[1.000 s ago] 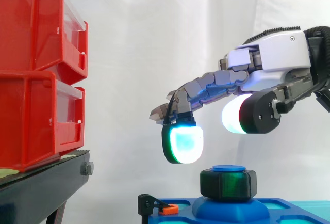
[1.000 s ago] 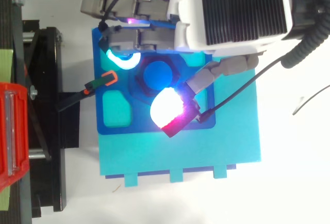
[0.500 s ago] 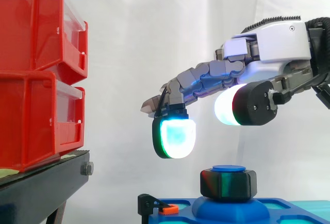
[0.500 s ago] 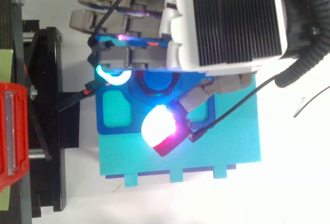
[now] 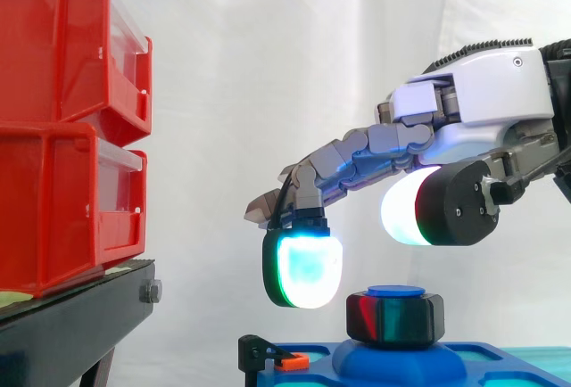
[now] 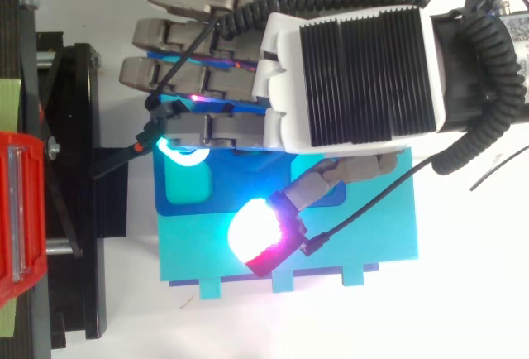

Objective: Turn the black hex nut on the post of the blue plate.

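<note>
The black hex nut [image 5: 395, 317] sits on the blue post, whose round cap [image 5: 395, 291] shows just above it. The post rises from the blue plate [image 5: 406, 360], which rests on a cyan base [image 6: 364, 243]. My hand [image 5: 491, 102] reaches in from the right and hovers above the nut without touching it. Its fingers are stretched out and slope down to the left, and one glowing cyan pad [image 5: 303, 268] hangs left of the nut. The thumb's white and red pad [image 5: 412, 218] floats higher than the post, off to one side. In the top view the hand [image 6: 355, 74] lies over the middle of the plate [image 6: 163, 198].
Two stacked red bins [image 5: 71, 128] stand on a black stand [image 5: 76, 325] at the left. A small black and orange clip [image 5: 284, 361] sits at the plate's left edge. The white curtain hangs behind.
The hand has slid across the plate, down the top view, and now covers the post there. In the side view it rose, then sank a little again. The nut has not moved.
</note>
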Action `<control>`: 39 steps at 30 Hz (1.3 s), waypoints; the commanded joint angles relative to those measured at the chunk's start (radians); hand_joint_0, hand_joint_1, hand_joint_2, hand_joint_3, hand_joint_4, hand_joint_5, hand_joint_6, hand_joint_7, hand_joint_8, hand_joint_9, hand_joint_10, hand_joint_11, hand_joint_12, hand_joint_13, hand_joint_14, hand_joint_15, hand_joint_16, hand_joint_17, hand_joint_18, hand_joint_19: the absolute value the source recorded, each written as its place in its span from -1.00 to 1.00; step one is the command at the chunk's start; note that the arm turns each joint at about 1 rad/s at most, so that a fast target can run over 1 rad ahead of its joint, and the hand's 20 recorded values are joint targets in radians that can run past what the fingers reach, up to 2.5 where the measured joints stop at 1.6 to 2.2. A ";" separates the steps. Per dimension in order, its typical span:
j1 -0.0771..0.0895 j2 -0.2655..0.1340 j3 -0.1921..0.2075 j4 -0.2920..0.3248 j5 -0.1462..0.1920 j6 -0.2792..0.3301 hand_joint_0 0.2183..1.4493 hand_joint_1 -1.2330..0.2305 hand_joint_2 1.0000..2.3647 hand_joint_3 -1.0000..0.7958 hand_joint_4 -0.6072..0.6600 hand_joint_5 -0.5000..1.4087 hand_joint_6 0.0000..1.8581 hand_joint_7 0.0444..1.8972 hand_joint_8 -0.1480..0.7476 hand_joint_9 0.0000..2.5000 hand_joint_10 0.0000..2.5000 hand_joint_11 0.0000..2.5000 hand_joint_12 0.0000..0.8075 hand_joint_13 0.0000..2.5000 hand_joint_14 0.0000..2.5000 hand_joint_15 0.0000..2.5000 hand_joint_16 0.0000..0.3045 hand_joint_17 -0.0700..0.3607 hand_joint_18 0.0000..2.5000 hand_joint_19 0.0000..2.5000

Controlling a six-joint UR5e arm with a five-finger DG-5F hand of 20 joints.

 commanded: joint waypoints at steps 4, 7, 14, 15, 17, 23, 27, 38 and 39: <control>-0.010 0.000 0.000 -0.028 -0.007 -0.003 -0.62 0.40 -1.00 -0.44 0.33 -0.67 -0.46 0.05 -0.11 -0.83 -1.00 -1.00 -0.06 -0.89 -1.00 -0.97 -0.61 -0.06 -1.00 -0.98; -0.016 0.000 0.000 -0.045 -0.013 -0.003 -0.62 0.40 -1.00 -0.44 0.32 -0.67 -0.46 0.06 -0.11 -0.83 -1.00 -1.00 -0.06 -0.89 -1.00 -0.97 -0.61 -0.06 -1.00 -0.98; -0.034 0.002 0.000 -0.060 -0.047 -0.008 -0.62 0.40 -1.00 -0.44 0.31 -0.67 -0.46 0.07 -0.11 -0.83 -1.00 -1.00 -0.06 -0.89 -1.00 -0.97 -0.62 -0.06 -1.00 -0.98; -0.042 0.002 0.001 -0.060 -0.059 -0.009 -0.62 0.40 -1.00 -0.44 0.32 -0.67 -0.46 0.07 -0.11 -0.83 -1.00 -1.00 -0.06 -0.89 -1.00 -0.97 -0.62 -0.06 -1.00 -0.98; -0.045 0.002 0.001 -0.060 -0.065 -0.008 -0.62 0.40 -1.00 -0.44 0.32 -0.67 -0.46 0.07 -0.11 -0.83 -1.00 -1.00 -0.06 -0.89 -1.00 -0.97 -0.62 -0.06 -1.00 -0.98; -0.059 0.002 0.023 -0.063 -0.086 -0.014 -0.62 0.40 -1.00 -0.44 0.32 -0.67 -0.46 0.07 -0.11 -0.83 -1.00 -1.00 -0.06 -0.89 -1.00 -0.97 -0.61 -0.06 -1.00 -0.98; -0.066 0.002 0.026 -0.062 -0.094 -0.017 -0.62 0.39 -1.00 -0.44 0.31 -0.67 -0.46 0.07 -0.11 -0.82 -1.00 -1.00 -0.06 -0.89 -1.00 -0.97 -0.62 -0.06 -1.00 -0.97; -0.077 0.002 0.036 -0.051 -0.117 -0.024 -0.62 0.40 -1.00 -0.44 0.32 -0.67 -0.46 0.07 -0.11 -0.83 -1.00 -1.00 -0.06 -0.89 -1.00 -0.97 -0.61 -0.06 -1.00 -0.97; -0.074 0.002 0.036 -0.048 -0.116 -0.024 -0.65 0.38 -1.00 -0.44 0.33 -0.67 -0.46 0.07 -0.10 -0.83 -1.00 -1.00 -0.04 -0.89 -1.00 -0.97 -0.61 -0.05 -1.00 -0.98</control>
